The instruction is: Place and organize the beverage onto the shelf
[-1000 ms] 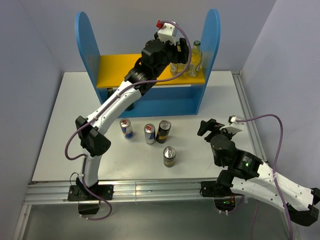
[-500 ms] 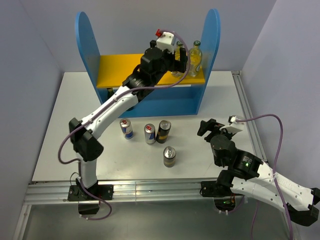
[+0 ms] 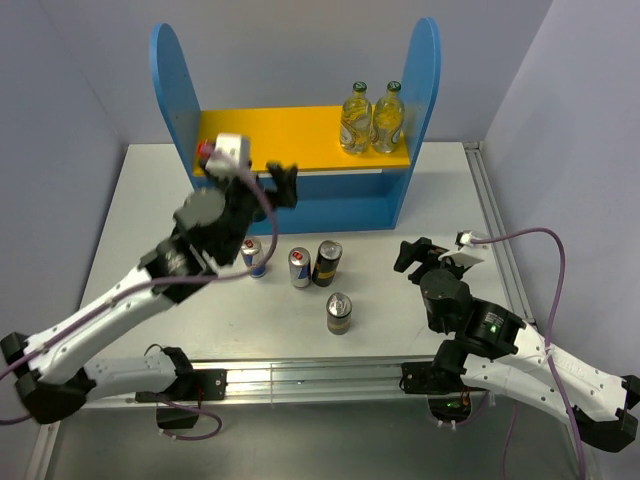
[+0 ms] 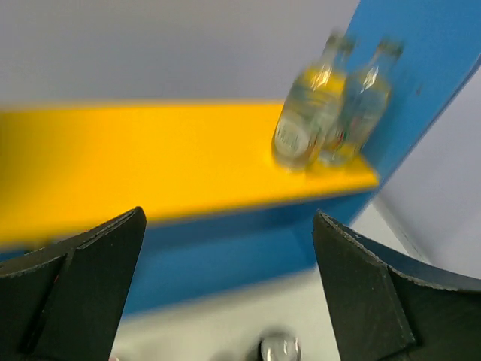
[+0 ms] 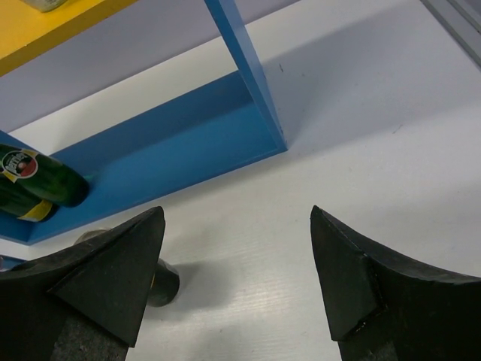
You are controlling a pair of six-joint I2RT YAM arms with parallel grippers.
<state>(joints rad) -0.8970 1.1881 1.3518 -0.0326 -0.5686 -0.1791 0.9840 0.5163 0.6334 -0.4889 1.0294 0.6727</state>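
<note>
Two clear glass bottles (image 3: 355, 117) (image 3: 389, 116) stand side by side at the right end of the shelf's yellow board (image 3: 300, 135); they also show, blurred, in the left wrist view (image 4: 307, 113) (image 4: 359, 109). Two blue-and-silver cans (image 3: 252, 257) (image 3: 299, 267) and two black-and-gold cans (image 3: 327, 262) (image 3: 340, 312) stand on the table in front of the blue shelf (image 3: 175, 80). My left gripper (image 3: 281, 186) (image 4: 227, 226) is open and empty, in front of the shelf's left half above the cans. My right gripper (image 3: 410, 255) (image 5: 236, 214) is open and empty, right of the cans.
Two green bottles stand on the shelf's blue lower level (image 5: 165, 150). The shelf's right side panel (image 5: 248, 75) stands ahead of my right gripper. Grey walls close in the table at the back and both sides. A rail runs along the near edge (image 3: 300, 378).
My left arm has let go of the second glass bottle on the yellow board and pulled back and down to the left, in front of the shelf. The right arm has not moved.
</note>
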